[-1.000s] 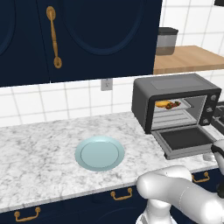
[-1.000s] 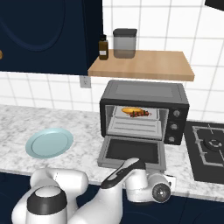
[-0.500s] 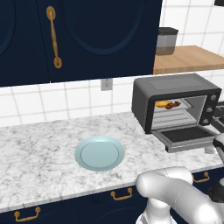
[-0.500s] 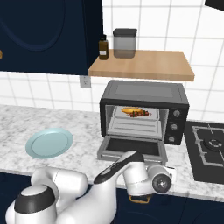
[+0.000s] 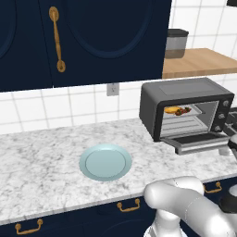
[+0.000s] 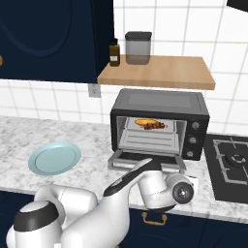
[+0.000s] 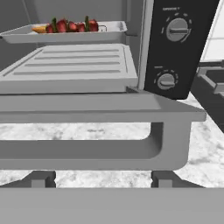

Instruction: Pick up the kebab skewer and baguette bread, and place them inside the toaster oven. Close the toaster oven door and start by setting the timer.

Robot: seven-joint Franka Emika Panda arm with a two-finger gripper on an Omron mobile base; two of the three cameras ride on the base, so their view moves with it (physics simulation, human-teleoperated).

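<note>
Inside the toaster oven the kebab skewer lies crosswise (door down)

Oven has a matt dark grey metal-look shell, its door and bar handle a smooth flat grey, the trays inside pale matt metal, and the knobs dull grey on a black panel. Counter is white-grey veined marble, smooth; wall tiles are glossy white, the shelf light matt wood, and the cabinets deep navy with a slight sheen and brass-look handles. Plate is pale blue and smooth with a soft gloss, bread has a golden crust, and skewer shiny red chunks.
</note>
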